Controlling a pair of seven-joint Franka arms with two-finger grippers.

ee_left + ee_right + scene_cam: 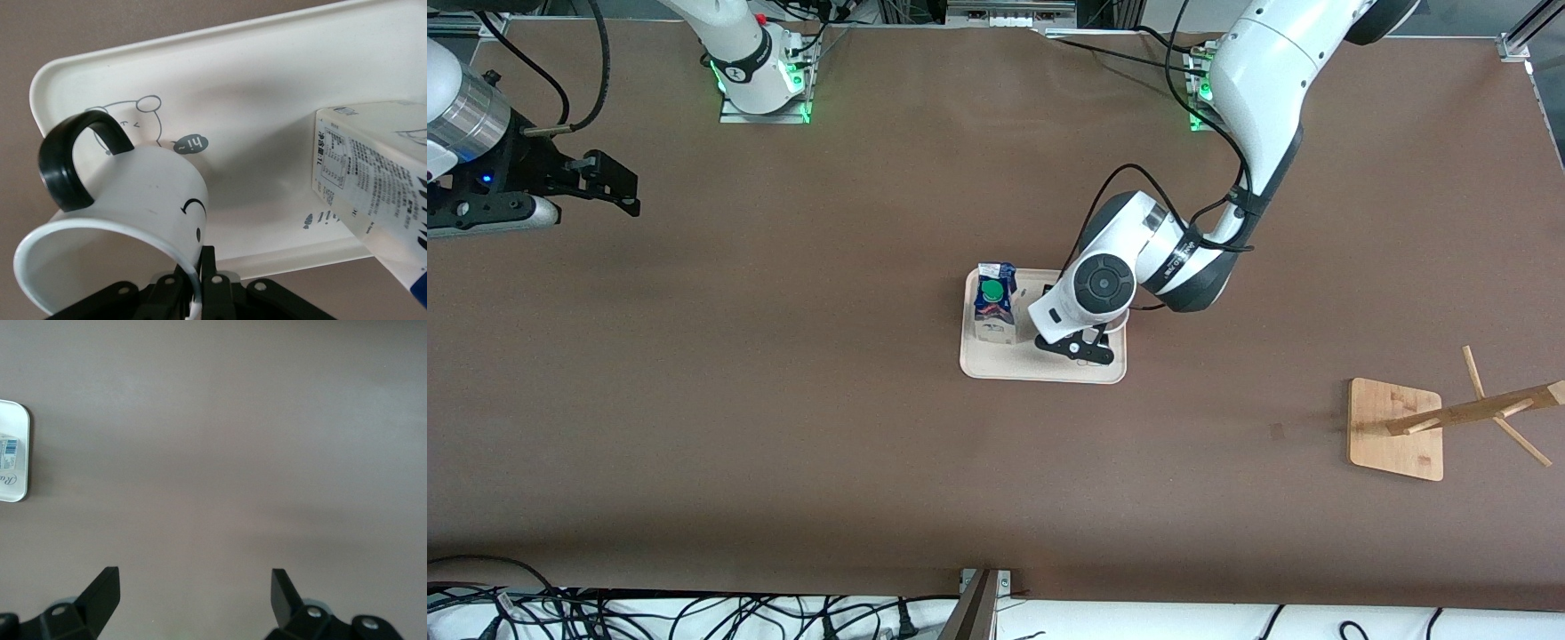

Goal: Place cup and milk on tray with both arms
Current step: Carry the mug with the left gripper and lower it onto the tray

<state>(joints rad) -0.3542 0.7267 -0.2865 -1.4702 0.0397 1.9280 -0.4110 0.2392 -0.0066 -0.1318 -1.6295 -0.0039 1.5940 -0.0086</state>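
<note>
1. Left gripper [197,283] is over the tray [996,366], fingers pinched on the rim of the cup [127,220] — cup tilted, handle up, smiley on its side.
2. Milk [994,300] stands on the tray, just beside the cup, toward the right arm's end.
3. Right gripper [195,590] waits over bare table [783,400] at the right arm's end, well apart from the tray — fingers spread wide, holding nothing.
4. Wooden rack [1396,428] sits near the left arm's end.
</note>
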